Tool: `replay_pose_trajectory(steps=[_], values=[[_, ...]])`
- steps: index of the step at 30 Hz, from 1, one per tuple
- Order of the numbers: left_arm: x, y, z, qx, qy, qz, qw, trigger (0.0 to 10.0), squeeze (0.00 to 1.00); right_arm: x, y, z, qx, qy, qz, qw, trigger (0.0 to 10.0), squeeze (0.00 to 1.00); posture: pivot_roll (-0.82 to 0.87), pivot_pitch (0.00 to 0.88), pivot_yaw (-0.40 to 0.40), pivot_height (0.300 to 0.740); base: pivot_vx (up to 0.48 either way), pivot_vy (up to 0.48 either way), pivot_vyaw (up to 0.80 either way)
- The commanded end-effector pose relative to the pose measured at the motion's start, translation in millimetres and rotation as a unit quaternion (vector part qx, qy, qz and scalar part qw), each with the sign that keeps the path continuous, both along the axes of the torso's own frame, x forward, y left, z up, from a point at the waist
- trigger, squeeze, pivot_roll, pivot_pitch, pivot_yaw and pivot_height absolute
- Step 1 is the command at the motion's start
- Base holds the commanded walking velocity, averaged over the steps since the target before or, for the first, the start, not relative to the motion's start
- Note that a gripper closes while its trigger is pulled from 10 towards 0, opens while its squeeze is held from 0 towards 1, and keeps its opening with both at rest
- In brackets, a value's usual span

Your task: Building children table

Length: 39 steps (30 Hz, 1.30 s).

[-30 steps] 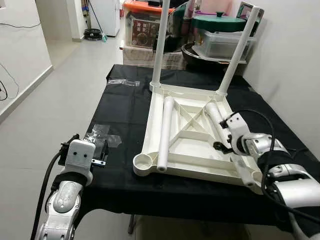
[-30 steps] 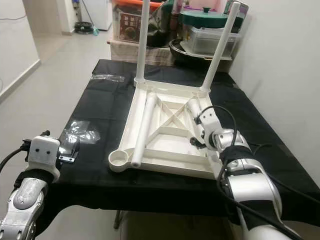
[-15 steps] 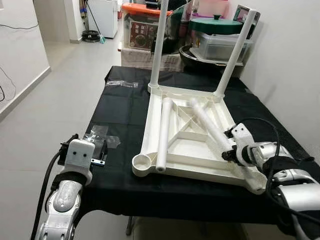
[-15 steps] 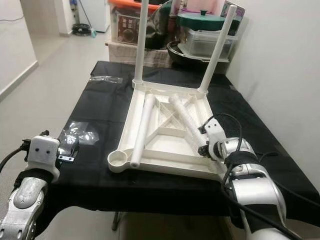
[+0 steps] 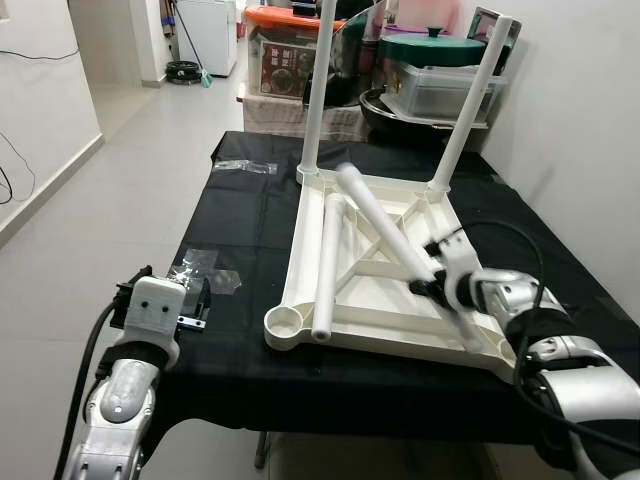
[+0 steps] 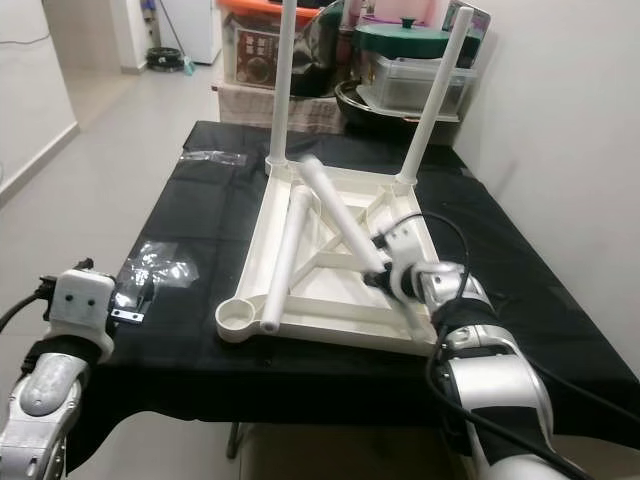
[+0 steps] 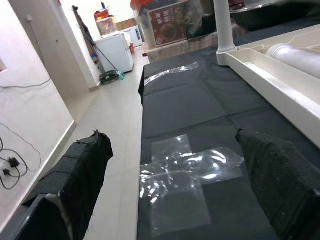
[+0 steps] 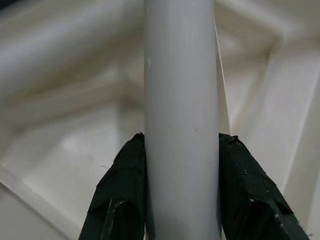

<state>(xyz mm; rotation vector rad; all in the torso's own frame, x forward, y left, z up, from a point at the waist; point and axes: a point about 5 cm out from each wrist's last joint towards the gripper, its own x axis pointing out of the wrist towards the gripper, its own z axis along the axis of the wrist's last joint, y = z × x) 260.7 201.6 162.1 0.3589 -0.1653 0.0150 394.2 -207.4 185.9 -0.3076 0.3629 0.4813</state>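
An upturned white table top (image 5: 289, 270) lies on the black-covered table. Two white legs (image 5: 318, 90) (image 5: 468, 110) stand upright in its far corners. A third leg (image 5: 327, 265) lies loose inside the frame along its left side, beside an empty corner socket (image 5: 284, 322). My right gripper (image 5: 432, 283) is shut on the middle part of a fourth leg (image 5: 385, 225), which tilts up toward the far left; in the right wrist view the fingers (image 8: 122, 185) clamp the leg (image 8: 181, 100). My left gripper (image 7: 175, 170) hangs open at the table's left edge over strips of clear tape.
Another strip of clear tape lies at the far left corner of the black cloth (image 5: 240, 215). Storage boxes and a pot (image 5: 440, 75) crowd the space behind the table. A wall runs close on the right; open tiled floor (image 5: 120, 200) lies to the left.
The right gripper has raised the held leg from lying flat in the frame to a slight tilt, its free end swinging up and leftward. The left arm has stayed put.
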Motion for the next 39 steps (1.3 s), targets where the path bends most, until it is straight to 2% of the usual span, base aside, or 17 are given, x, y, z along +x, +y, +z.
replay_pose_trajectory(steps=[1, 2, 3, 5, 6, 8, 9, 14, 15, 19, 24, 26, 27, 28, 30, 32, 39], values=[[-2.2, 2.2, 15.7, 0.026, -0.012, -0.047, 0.998, 10.0, 0.00, 2.0, 22.2, 36.1, -0.039, -0.102, 0.112, 0.988, 0.0, 0.00, 0.06, 0.000, -0.115, 0.740, 0.000, 0.000, 0.00], [-2.2, 2.2, 15.7, 0.026, -0.012, -0.047, 0.998, 10.0, 0.00, 2.0, 22.2, 36.1, -0.039, -0.102, 0.112, 0.988, 0.0, 0.00, 0.06, 0.000, -0.115, 0.740, 0.000, 0.000, 0.00], [-6.0, 10.0, 29.7, 0.091, -0.011, -0.091, 0.992, 10.0, 0.00, -3.7, 37.2, 45.3, -0.096, -0.142, 0.200, 0.965, 0.0, 0.00, 0.07, 0.000, -0.117, 0.740, 0.000, 0.000, 0.00], [-7.4, 13.6, 35.2, 0.118, -0.010, -0.104, 0.988, 10.0, 0.00, -5.7, 41.6, 46.7, -0.114, -0.149, 0.226, 0.956, 0.0, 0.00, 0.07, 0.000, -0.117, 0.740, 0.000, 0.000, 0.00], [-8.0, 21.7, 44.9, 0.176, -0.005, -0.124, 0.977, 10.0, 0.00, -8.2, 47.8, 49.1, -0.162, -0.165, 0.262, 0.937, 0.0, 0.00, 0.08, 0.000, -0.115, 0.740, 0.000, 0.000, 0.00], [-8.0, 21.7, 44.9, 0.176, -0.005, -0.124, 0.977, 10.0, 0.00, -8.2, 47.8, 49.1, -0.162, -0.165, 0.262, 0.937, 0.0, 0.00, 0.08, 0.000, -0.115, 0.740, 0.000, 0.000, 0.00], [-5.4, 35.9, 74.3, 0.298, 0.005, -0.166, 0.940, 10.0, 0.00, -10.3, 61.0, 56.9, -0.261, -0.206, 0.315, 0.889, 0.0, 0.00, 0.08, 0.000, -0.108, 0.740, 0.000, 0.000, 0.00], [-4.1, 38.6, 97.4, 0.357, 0.004, -0.190, 0.914, 10.0, 0.00, -9.9, 68.5, 62.6, -0.305, -0.230, 0.330, 0.863, 0.0, 0.00, 0.08, 0.000, -0.105, 0.740, 0.000, 0.000, 0.00], [-6.7, 27.5, 121.2, 0.396, -0.007, -0.235, 0.888, 10.0, 0.00, -8.6, 75.4, 67.5, -0.326, -0.247, 0.333, 0.849, 0.0, 0.00, 0.09, 0.000, -0.098, 0.740, 0.000, 0.000, 0.00], [-10.2, 16.6, 130.5, 0.432, 0.010, -0.290, 0.854, 10.0, 0.00, -11.8, 84.5, 72.4, -0.333, -0.272, 0.354, 0.830, 0.0, 0.00, 0.09, 0.000, -0.093, 0.740, 0.000, 0.000, 0.00], [-6.8, 22.0, 124.5, 0.439, 0.057, -0.318, 0.838, 10.0, 0.00, -17.6, 93.6, 81.6, -0.345, -0.319, 0.379, 0.797, 0.0, 0.00, 0.07, 0.000, -0.071, 0.740, 0.000, 0.000, 0.00], [-4.7, 27.8, 113.9, 0.448, 0.102, -0.342, 0.820, 10.0, 0.00, -24.4, 104.0, 93.2, -0.321, -0.361, 0.401, 0.779, 0.0, 0.00, 0.07, 0.000, -0.064, 0.740, 0.000, 0.000, 0.00], [-4.7, 27.8, 113.9, 0.448, 0.102, -0.342, 0.820, 10.0, 0.00, -24.4, 104.0, 93.2, -0.321, -0.361, 0.401, 0.779, 0.0, 0.00, 0.07, 0.000, -0.064, 0.740, 0.000, 0.000, 0.00], [-1.9, 30.0, 111.4, 0.448, 0.116, -0.350, 0.815, 10.0, 0.00, -27.3, 108.3, 96.4, -0.329, -0.381, 0.413, 0.759, 0.0, 0.00, 0.06, 0.000, -0.056, 0.740, 0.000, 0.000, 0.00], [-1.9, 30.0, 111.4, 0.448, 0.116, -0.350, 0.815, 10.0, 0.00, -27.3, 108.3, 96.4, -0.329, -0.381, 0.413, 0.759, 0.0, 0.00, 0.06, 0.000, -0.056, 0.740, 0.000, 0.000, 0.00], [6.5, 33.0, 111.1, 0.448, 0.142, -0.358, 0.807, 10.0, 0.00, -35.1, 119.9, 101.3, -0.339, -0.422, 0.438, 0.718, 0.0, 0.00, 0.06, 0.000, -0.047, 0.740, 0.000, 0.000, 0.00], [12.5, 38.4, 104.7, 0.441, 0.171, -0.358, 0.805, 10.0, 0.00, -47.4, 135.9, 104.1, -0.323, -0.470, 0.460, 0.680, 0.0, 0.00, 0.05, 0.000, -0.037, 0.740, 0.000, 0.000, 0.00]])
